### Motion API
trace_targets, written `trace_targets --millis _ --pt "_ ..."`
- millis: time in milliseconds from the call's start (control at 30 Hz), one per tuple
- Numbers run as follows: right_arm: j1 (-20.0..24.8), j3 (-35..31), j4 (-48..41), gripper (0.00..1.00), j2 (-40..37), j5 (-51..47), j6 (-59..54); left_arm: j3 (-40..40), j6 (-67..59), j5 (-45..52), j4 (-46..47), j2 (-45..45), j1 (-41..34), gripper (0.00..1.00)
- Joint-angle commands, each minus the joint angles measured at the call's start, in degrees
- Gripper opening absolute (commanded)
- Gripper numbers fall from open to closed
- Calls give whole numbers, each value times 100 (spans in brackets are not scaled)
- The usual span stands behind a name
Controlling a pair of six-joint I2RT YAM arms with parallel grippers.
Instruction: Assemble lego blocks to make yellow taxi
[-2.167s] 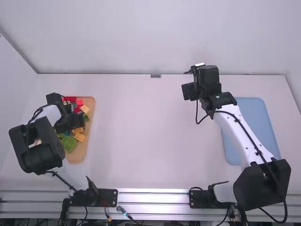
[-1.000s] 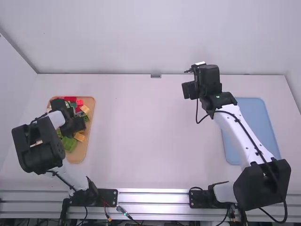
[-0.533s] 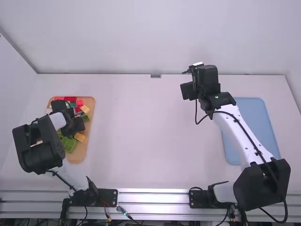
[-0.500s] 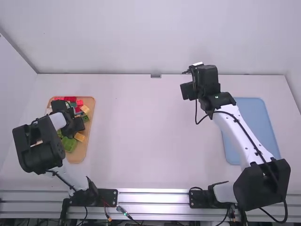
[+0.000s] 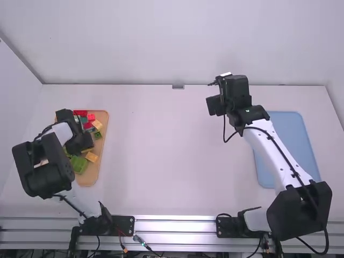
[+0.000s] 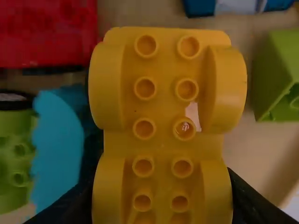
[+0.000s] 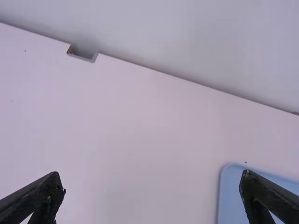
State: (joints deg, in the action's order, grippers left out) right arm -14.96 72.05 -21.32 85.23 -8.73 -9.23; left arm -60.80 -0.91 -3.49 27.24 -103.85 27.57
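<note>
Since the yellow block seems to be pinched between the jaws of the left gripper, the step in hand is probably lifting it out of the wooden tray and carrying it to the open white surface. It looks long, with rounded sides and two rows of studs, so it could tip if held near one end. A level, straight rise would suit it best, high enough to pass over the red block, the light blue block and the green block without dragging them along. Set it down slowly and flat, then let go evenly, so later pieces can be pressed onto steady studs. The right gripper holds nothing, its jaws wide apart above the surface, near the blue mat; it could later steady the body.

Some things are hard to make out. The block's near end is cut off by the left wrist view's edge, and it covers the fingertips, so how deep the grip goes is a guess. Whether it is one piece or two joined, and whether it touches anything beneath, I cannot tell.
</note>
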Motion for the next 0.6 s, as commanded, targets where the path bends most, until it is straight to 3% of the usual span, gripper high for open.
trace_targets --millis 0,167,333,567 --pt "-11 223 -33 99 59 -33 20 -306 190 -197 138 192 -170 2" --pt "-9 223 -39 99 59 -33 17 -74 -216 -337 -74 870 -885 2" --pt "-9 223 -39 99 59 -33 -24 350 -2334 282 192 1729 -2437 2" --pt "74 225 -129 99 59 -37 -17 358 -3766 573 492 1694 -4411 2"
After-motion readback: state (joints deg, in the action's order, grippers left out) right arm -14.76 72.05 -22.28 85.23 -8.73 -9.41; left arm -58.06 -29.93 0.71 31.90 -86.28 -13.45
